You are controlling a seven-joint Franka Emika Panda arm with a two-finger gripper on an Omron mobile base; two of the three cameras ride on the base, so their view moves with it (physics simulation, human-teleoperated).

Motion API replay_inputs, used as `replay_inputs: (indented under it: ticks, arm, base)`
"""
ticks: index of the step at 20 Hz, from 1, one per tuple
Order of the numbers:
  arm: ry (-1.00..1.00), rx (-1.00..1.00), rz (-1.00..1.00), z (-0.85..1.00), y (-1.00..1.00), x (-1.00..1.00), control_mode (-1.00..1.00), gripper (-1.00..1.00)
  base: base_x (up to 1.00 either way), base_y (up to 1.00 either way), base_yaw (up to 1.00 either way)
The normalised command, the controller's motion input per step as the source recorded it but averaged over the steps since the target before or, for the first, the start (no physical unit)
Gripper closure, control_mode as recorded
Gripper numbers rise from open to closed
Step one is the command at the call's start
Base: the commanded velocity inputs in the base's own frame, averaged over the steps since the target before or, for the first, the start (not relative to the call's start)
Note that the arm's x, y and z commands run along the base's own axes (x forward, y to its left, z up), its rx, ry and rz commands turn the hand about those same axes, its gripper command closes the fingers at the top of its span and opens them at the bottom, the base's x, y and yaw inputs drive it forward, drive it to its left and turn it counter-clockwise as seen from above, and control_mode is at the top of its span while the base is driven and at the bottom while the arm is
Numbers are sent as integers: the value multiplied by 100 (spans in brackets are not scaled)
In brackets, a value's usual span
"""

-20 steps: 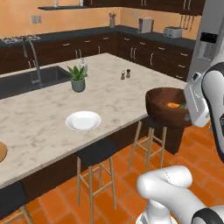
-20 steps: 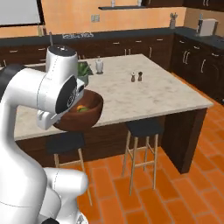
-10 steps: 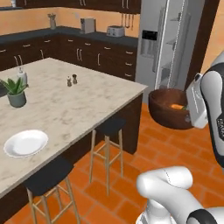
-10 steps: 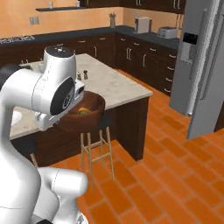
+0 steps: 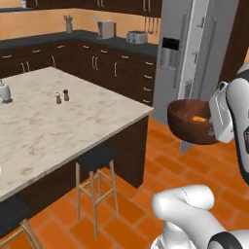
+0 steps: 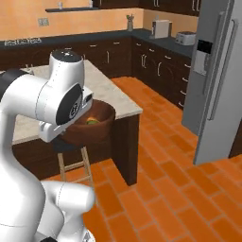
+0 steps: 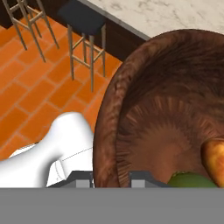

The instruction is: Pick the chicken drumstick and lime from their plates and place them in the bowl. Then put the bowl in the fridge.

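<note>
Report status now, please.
Gripper clamped on bowl rim. Lime and chicken drumstick inside. Fridge door open ahead.

the bowl [image 5: 187,121] is dark reddish-brown with fine wood grain streaks fanning out from its centre in the hand view. inside it the chicken drumstick [image 7: 215,161] is orange-brown and the lime [image 7: 189,180] is dull olive-green. the fridge [image 6: 217,80] is light grey with a black dispenser panel [image 5: 170,51]. the worktop [image 5: 53,121] is pale cream marble with faint grey-brown veining, on a dark brown base. the floor [image 6: 175,189] is orange tile with darker grout lines. the stool [image 5: 95,182] has a black seat and light wooden legs. the wall cabinets [image 6: 156,66] are dark brown with pale handles, and the back wall [image 5: 29,24] is orange.
</note>
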Motion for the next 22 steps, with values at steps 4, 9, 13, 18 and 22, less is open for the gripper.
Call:
replay_inputs:
  ticks: [4, 9, 13, 18, 22]
  arm:
    - [0, 0, 0, 0, 0, 0, 100, 100]
    - [0, 0, 0, 0, 0, 0, 100, 100]
    - [0, 0, 0, 0, 0, 0, 100, 100]
    - [0, 0, 0, 0, 0, 0, 100, 100]
    - [0, 0, 0, 0, 0, 0, 100, 100]
  base:
    - [44, -100, 41]
    - [34, -100, 47]
    - [32, -100, 48]
    - [36, -100, 44]
    - [34, -100, 28]
